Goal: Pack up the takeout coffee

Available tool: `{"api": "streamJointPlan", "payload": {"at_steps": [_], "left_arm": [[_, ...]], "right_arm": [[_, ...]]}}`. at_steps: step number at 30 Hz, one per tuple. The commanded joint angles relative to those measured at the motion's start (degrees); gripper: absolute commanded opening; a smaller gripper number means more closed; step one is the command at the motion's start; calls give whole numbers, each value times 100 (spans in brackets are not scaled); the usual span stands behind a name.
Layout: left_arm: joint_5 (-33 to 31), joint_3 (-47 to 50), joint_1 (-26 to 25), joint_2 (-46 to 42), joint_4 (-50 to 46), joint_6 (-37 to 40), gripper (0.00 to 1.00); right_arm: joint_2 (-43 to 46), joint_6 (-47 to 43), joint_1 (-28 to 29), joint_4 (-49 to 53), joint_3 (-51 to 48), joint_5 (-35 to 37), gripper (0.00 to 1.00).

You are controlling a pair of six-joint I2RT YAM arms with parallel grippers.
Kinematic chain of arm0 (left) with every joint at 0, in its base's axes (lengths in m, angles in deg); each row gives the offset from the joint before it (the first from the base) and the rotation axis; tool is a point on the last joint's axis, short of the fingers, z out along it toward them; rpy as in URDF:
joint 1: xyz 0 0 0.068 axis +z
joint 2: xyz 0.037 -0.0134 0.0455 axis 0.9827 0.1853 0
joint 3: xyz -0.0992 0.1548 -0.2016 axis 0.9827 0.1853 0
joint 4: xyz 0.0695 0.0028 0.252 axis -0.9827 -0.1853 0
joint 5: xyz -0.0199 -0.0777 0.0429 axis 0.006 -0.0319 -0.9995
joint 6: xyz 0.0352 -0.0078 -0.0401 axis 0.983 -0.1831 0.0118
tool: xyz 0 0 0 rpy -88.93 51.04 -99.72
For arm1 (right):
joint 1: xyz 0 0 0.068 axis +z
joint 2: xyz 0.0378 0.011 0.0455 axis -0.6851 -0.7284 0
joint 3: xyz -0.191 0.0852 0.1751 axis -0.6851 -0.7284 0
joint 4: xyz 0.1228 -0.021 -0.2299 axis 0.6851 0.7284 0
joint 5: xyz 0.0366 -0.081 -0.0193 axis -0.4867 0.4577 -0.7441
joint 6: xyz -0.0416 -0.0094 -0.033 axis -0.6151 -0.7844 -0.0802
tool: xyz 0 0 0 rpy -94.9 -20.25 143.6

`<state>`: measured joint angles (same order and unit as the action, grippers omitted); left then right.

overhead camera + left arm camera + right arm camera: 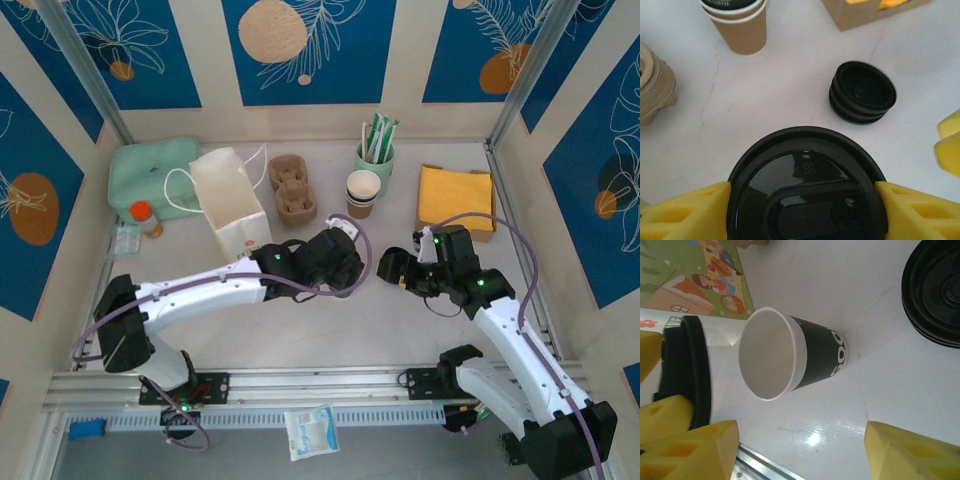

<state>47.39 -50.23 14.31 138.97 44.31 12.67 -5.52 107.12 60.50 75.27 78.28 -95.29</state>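
My left gripper [802, 189] is closed on a loose black lid. One yellow finger [690, 215] presses each side of the round black lid, so the jaws stand wide around the rim and touch it on both sides. I am looking straight down on the glossy lid, which hangs above the table. The lid is near the middle of the table, just right of the foot of the white paper bag [230, 200] and on my side of the cardboard carrier [292, 187] and the stack of lidless paper cups [362, 192]. A short stack of loose black lids [862, 92] sits a little beyond it, to the right. My right gripper [800, 452] is open and holds nothing. Its fingers [695, 450] are spread wide, with bare tabletop between them. Ahead of them sits a dark cup without a lid [790, 355], white inside and with white lettering, between the held lid and the loose lids. I cannot tell whether that dark cup stands upright or lies on its side.
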Motion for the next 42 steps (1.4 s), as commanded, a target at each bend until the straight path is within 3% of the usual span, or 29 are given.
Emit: {"api": "streamJointPlan", "payload": {"at_steps": [1, 42], "left_arm": [[-252, -233, -81, 202, -171, 209, 69], [-367, -332, -11, 1070, -99, 314, 73]], "right_arm": [[-41, -121, 33, -78, -74, 41, 67], [-170, -82, 17, -336, -221, -2, 68]]}}
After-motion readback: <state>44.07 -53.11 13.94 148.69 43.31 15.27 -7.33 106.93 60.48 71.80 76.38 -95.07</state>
